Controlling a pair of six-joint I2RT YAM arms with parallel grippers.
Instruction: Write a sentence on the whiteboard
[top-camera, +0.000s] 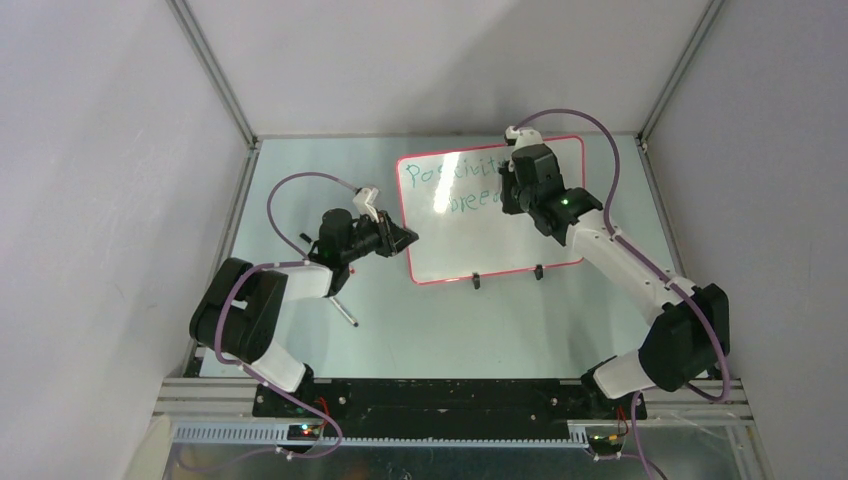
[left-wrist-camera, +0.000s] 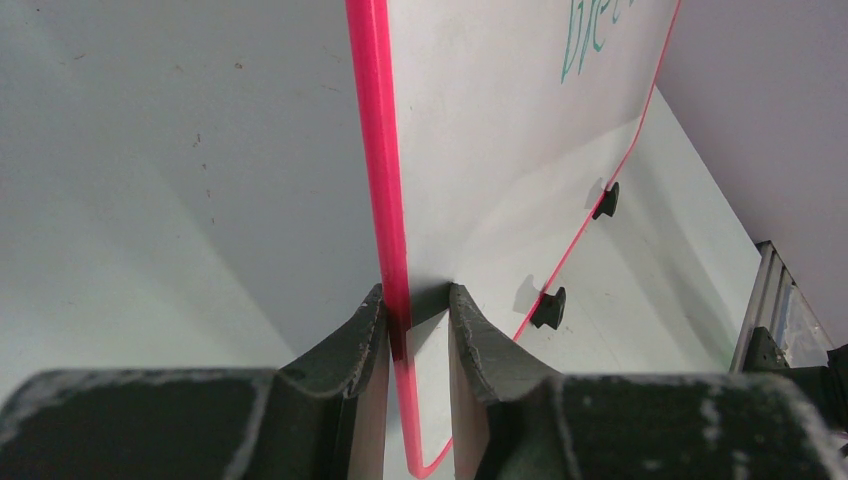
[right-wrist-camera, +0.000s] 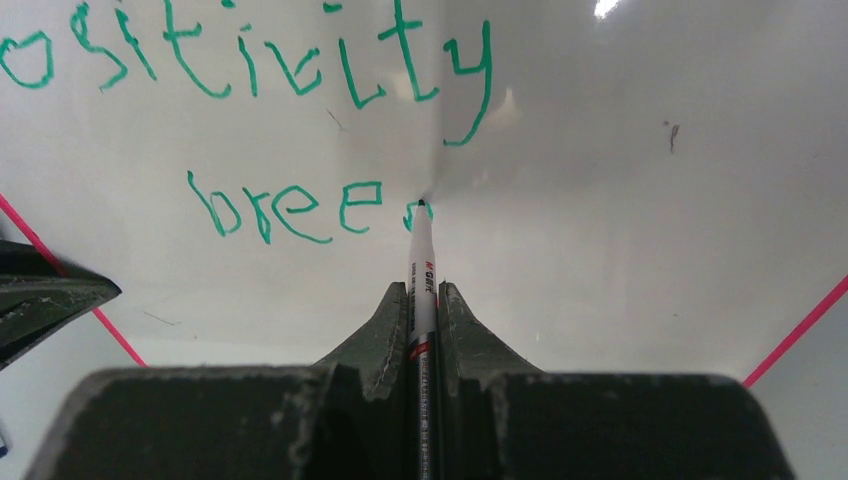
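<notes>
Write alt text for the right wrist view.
The right gripper clamps a white marker, its tip at the whiteboard just after green handwriting that reads "ositivity" above "bree". The board's red-pink rim shows at both lower corners.

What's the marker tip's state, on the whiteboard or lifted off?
On. The marker tip meets the whiteboard with no visible gap, at the unfinished letter ending the sentence.

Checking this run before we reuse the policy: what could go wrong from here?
1. The left gripper clamps the whiteboard at one side edge only; pen pressure may pivot or slip it, warping letters.
2. The marker sticks well out of the right gripper, tip on the board; it may slide back or tilt, breaking the stroke.
3. The sentence sits just beside the tip; drift may overwrite it.
</notes>
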